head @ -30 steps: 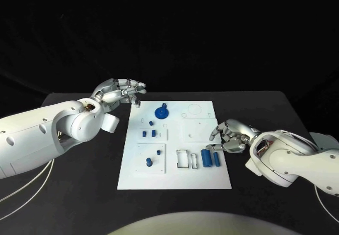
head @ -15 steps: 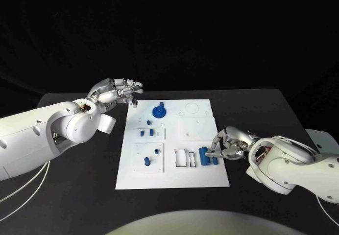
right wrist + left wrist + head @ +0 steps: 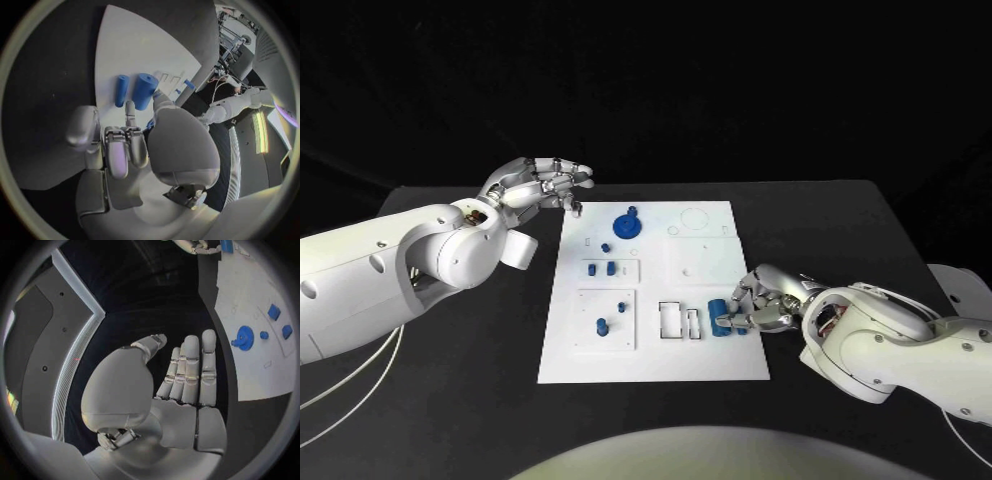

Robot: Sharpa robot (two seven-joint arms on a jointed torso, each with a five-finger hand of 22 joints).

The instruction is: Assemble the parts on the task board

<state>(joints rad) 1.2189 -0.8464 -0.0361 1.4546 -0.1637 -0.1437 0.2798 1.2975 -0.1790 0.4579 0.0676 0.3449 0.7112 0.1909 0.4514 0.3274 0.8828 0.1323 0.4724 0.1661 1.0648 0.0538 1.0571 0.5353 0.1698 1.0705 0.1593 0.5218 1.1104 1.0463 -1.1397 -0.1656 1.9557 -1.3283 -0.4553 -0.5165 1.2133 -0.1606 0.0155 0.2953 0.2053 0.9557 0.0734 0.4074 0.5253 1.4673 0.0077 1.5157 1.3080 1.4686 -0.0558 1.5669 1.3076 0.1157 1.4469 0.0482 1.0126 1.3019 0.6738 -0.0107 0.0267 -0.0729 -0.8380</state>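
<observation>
1. Lying flat on the black table (image 3: 473,350), the white task board (image 3: 653,360) runs lengthwise away from the robot, between the two arms.
2. Round blue part (image 3: 629,226) – a disc with a raised knob, seated at the board's far end; the left wrist view shows it too (image 3: 242,337).
3. Two small blue parts (image 3: 602,269) – side by side in a panel nearer the board's left edge, below the disc.
4. Two small blue parts (image 3: 602,326) – standing in the square panel nearer the robot on the left half.
5. Two blue cylinders (image 3: 720,318) – lying side by side near the board's right edge, just right of a pair of empty rectangular outlines (image 3: 682,323). The right wrist view shows a thicker cylinder (image 3: 144,90) and a thinner one (image 3: 121,90) parallel and just apart.
6. Left hand (image 3: 542,183) – raised beside the board's far left corner, apart from it. In the left wrist view its fingers (image 3: 190,370) lie straight and close together, thumb alongside, nothing held.
7. Right hand (image 3: 764,300) – raised at the board's right edge, above the cylinders. Its fingers (image 3: 130,117) reach toward the thicker cylinder; whether the hand grips the cylinder, or touches it at all, cannot be told.
</observation>
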